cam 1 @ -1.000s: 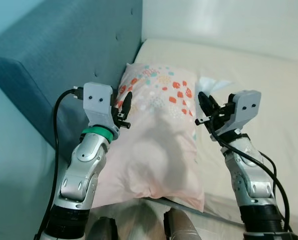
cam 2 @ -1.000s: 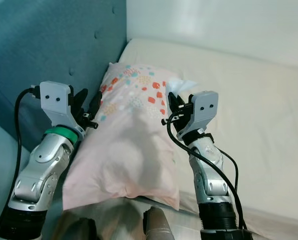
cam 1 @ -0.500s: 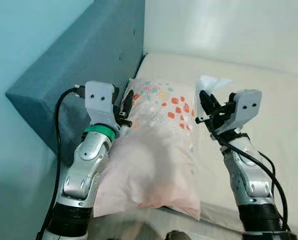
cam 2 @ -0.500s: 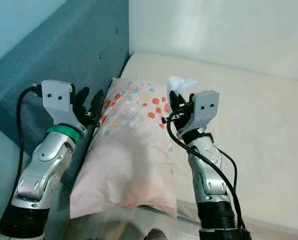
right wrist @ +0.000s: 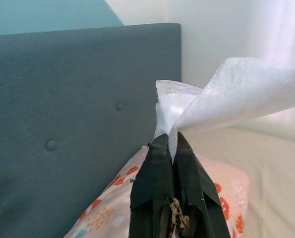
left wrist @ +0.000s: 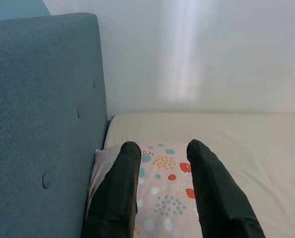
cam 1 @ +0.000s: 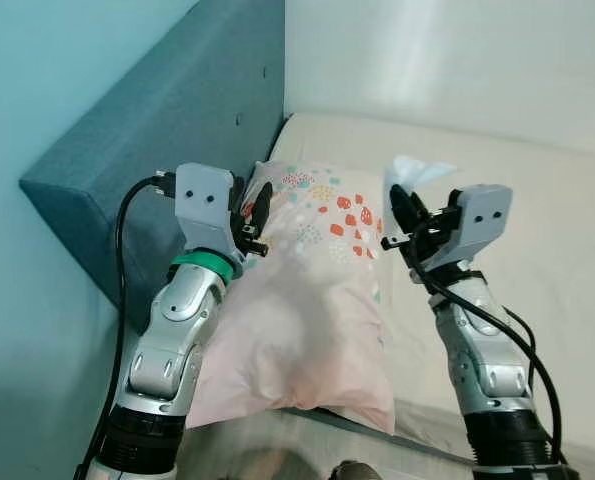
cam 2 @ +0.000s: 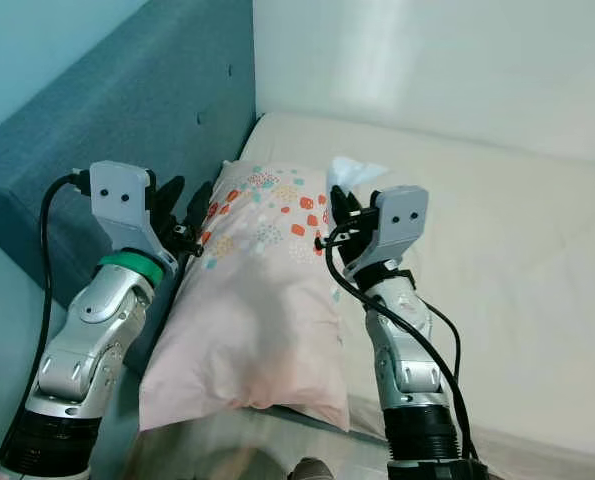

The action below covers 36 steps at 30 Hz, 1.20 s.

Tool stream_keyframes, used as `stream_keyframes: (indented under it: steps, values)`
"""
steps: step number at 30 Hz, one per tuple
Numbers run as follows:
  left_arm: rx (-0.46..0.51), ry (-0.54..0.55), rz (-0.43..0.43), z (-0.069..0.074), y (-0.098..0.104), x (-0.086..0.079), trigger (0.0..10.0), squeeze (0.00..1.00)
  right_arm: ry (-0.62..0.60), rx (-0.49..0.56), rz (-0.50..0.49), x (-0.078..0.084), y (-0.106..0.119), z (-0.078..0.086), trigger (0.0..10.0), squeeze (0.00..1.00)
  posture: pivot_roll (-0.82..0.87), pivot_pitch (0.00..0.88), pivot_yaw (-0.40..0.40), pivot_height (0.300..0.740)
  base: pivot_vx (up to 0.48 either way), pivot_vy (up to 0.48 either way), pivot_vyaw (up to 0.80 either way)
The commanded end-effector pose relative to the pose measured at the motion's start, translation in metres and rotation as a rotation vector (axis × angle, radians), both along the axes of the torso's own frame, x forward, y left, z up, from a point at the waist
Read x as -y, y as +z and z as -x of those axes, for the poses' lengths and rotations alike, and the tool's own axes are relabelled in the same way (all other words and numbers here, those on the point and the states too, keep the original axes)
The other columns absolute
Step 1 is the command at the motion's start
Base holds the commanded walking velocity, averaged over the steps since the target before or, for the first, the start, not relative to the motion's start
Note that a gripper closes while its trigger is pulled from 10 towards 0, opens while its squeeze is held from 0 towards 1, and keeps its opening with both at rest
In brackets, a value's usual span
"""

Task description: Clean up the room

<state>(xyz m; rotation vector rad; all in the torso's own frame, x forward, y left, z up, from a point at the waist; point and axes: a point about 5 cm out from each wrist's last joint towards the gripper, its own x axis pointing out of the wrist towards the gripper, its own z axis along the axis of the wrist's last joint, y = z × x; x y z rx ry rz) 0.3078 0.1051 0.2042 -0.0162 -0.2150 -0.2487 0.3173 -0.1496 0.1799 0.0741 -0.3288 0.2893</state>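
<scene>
While the right gripper (right wrist: 169,141) is clenched on a white foam sheet (right wrist: 221,94) above the pillow (cam 1: 312,290), the left gripper (left wrist: 159,151) is raised beside the headboard (cam 1: 167,130), fingers apart, holding nothing.

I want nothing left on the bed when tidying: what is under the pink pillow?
The pillow lies on the cream mattress, against the blue headboard. Whatever lies beneath it is covered. The right gripper holds a white plastic sheet beside it.
</scene>
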Motion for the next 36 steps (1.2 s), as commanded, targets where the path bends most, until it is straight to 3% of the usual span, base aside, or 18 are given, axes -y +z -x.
stream_keyframes:
  steps: [1,16,36]
  values:
    - [-0.042,-0.003,-0.006,0.0002,-0.0086,0.0012,10.0,0.00,0.001,-0.017,0.002,-0.0017,-0.0046,0.0002,10.0,0.00,-0.11,0.036,0.040,0.740,0.000,0.000,0.00]
    - [-0.041,0.001,-0.006,0.0017,-0.0084,0.0008,10.0,0.00,0.019,-0.024,-0.007,-0.0078,-0.0059,-0.0021,10.0,0.00,-0.10,0.039,0.041,0.740,0.000,0.000,0.00]
    - [-0.043,-0.004,-0.010,0.0033,-0.0078,0.0006,10.0,0.00,0.026,-0.034,-0.018,-0.0101,-0.0077,-0.0025,10.0,0.00,-0.10,0.038,0.045,0.740,-0.359,0.000,0.00]
